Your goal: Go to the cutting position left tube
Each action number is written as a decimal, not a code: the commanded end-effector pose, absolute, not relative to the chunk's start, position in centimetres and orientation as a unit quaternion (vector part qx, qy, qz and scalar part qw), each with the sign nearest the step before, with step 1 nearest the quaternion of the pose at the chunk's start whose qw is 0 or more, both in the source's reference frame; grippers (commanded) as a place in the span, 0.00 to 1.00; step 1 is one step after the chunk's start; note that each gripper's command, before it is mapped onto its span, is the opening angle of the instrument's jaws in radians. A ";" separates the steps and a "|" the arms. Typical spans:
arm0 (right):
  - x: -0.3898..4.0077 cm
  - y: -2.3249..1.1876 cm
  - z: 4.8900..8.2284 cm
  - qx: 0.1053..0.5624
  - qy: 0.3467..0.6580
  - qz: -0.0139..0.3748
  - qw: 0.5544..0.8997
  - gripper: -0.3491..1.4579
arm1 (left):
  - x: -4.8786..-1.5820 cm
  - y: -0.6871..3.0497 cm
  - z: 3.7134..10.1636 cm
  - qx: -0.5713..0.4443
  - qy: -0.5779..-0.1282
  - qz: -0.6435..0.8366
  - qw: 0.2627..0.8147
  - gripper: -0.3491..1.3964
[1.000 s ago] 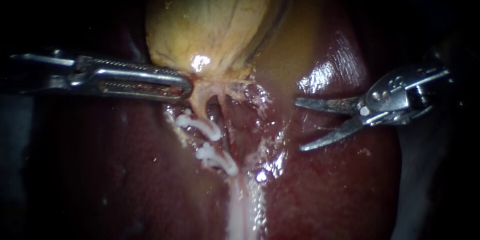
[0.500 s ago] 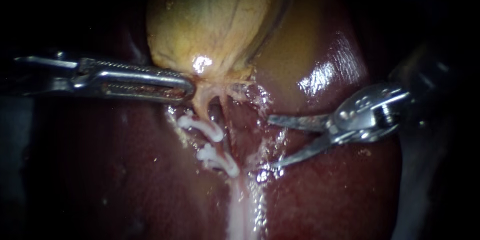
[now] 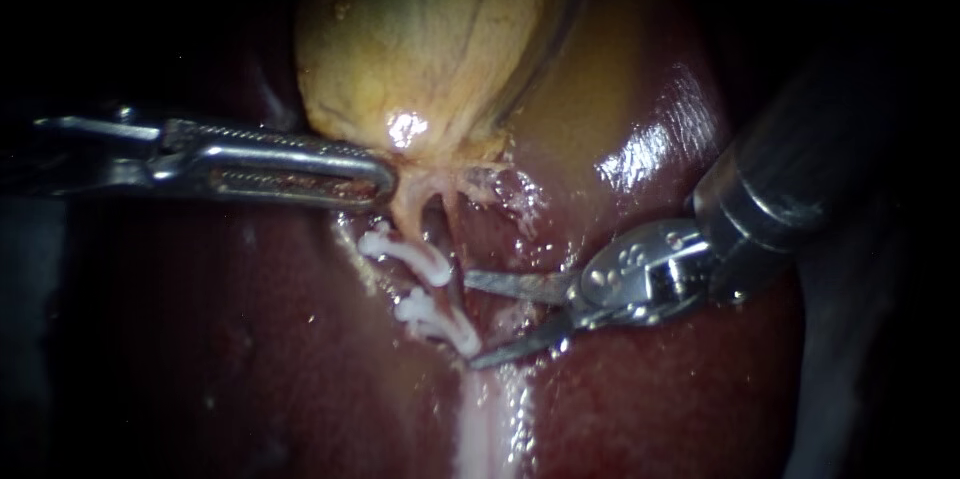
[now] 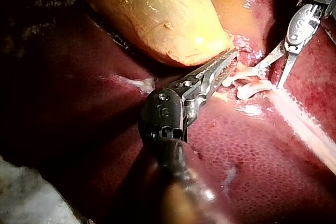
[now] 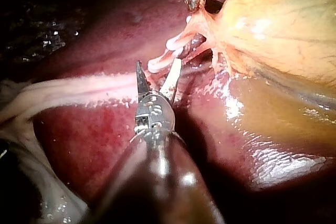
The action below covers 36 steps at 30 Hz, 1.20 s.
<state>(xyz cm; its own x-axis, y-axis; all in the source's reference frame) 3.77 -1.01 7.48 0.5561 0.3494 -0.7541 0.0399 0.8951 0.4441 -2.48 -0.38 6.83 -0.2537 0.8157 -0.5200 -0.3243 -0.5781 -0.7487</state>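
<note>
Nearest the endoscope, at six o'clock, a pale band point(image 3: 485, 419) of tissue runs up across the dark liver point(image 3: 200, 339) toward the middle. Just above it the right instrument point(image 3: 472, 321), coming in from three o'clock, holds its two thin blades apart with nothing between them that both touch. One tip lies beside the left tube point(image 3: 403, 207) near the gap between the two white clips point(image 3: 408, 251), the other under the end of the lower clip. That spread looks like readiness to take the tube, though the blades seem to bracket the lower clip's end rather than the bare stretch between the clips. Farther up, from nine o'clock, the left instrument point(image 3: 372, 177) has its jaws clamped on the neck of the gallbladder point(image 3: 420, 29). I judge it pulls sideways to keep the tubes taut and spread for the blades. The gallbladder itself fills twelve o'clock. No label or legible writing shows on tissue or clips.
</note>
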 end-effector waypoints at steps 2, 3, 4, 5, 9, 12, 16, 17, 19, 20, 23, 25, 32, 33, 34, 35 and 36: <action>3.80 -1.01 7.49 0.212 0.462 0.092 0.856 0.96 | -2.49 -0.38 6.83 -0.478 -0.258 0.749 0.380 0.00; 3.82 -1.02 7.50 0.213 0.462 0.092 0.856 0.96 | -2.49 -0.38 6.83 -0.478 -0.258 0.749 0.380 0.00; 3.84 -1.02 7.52 0.212 0.462 0.092 0.856 0.96 | -2.50 -0.39 6.83 -0.478 -0.258 0.749 0.380 0.00; 3.86 -1.03 7.53 0.212 0.462 0.092 0.856 0.96 | -2.50 -0.39 6.83 -0.478 -0.259 0.749 0.380 0.00; 3.93 -1.03 7.59 0.214 0.461 0.096 0.856 0.96 | -2.52 -0.40 6.82 -0.478 -0.258 0.750 0.377 0.00; 3.98 -1.04 7.63 0.219 0.461 0.100 0.854 0.96 | -2.53 -0.40 6.82 -0.478 -0.258 0.750 0.378 0.00; 4.06 -1.03 7.70 0.229 0.461 0.110 0.850 0.95 | -2.55 -0.41 6.83 -0.479 -0.258 0.750 0.377 0.00; 4.07 -1.02 7.70 0.233 0.463 0.113 0.848 0.94 | -2.55 -0.41 6.83 -0.479 -0.258 0.750 0.377 0.00; 4.09 -1.01 7.73 0.240 0.472 0.117 0.840 0.93 | -2.55 -0.41 6.83 -0.479 -0.258 0.750 0.377 0.00; 4.09 -1.00 7.74 0.244 0.476 0.120 0.837 0.93 | -2.55 -0.41 6.83 -0.479 -0.258 0.750 0.377 0.00; 4.11 -0.99 7.76 0.257 0.483 0.129 0.827 0.92 | -2.55 -0.41 6.83 -0.479 -0.258 0.750 0.377 0.00; 4.12 -0.98 7.78 0.267 0.486 0.133 0.821 0.90 | -2.55 -0.41 6.83 -0.479 -0.258 0.750 0.377 0.00; 4.17 -1.04 7.89 0.301 0.488 0.140 0.808 0.87 | -2.56 -0.41 6.84 -0.479 -0.258 0.750 0.377 0.00; 4.18 -1.06 7.91 0.305 0.488 0.138 0.806 0.86 | -2.57 -0.41 6.84 -0.479 -0.258 0.750 0.377 0.00; 4.19 -1.07 7.92 0.307 0.487 0.138 0.806 0.86 | -2.57 -0.41 6.84 -0.479 -0.258 0.750 0.377 0.00; 4.21 -1.08 7.93 0.311 0.486 0.139 0.804 0.86 | -2.57 -0.41 6.84 -0.479 -0.258 0.750 0.377 0.00; 4.22 -1.09 7.94 0.312 0.487 0.137 0.804 0.86 | -2.57 -0.41 6.84 -0.479 -0.258 0.750 0.377 0.00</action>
<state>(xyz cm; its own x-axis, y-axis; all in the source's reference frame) 4.23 -1.09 7.95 0.4876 0.5260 -0.6968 0.0846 0.7659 0.6374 -2.57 -0.41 6.84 -0.2574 0.8122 -0.5236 -0.3182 -0.5828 -0.7477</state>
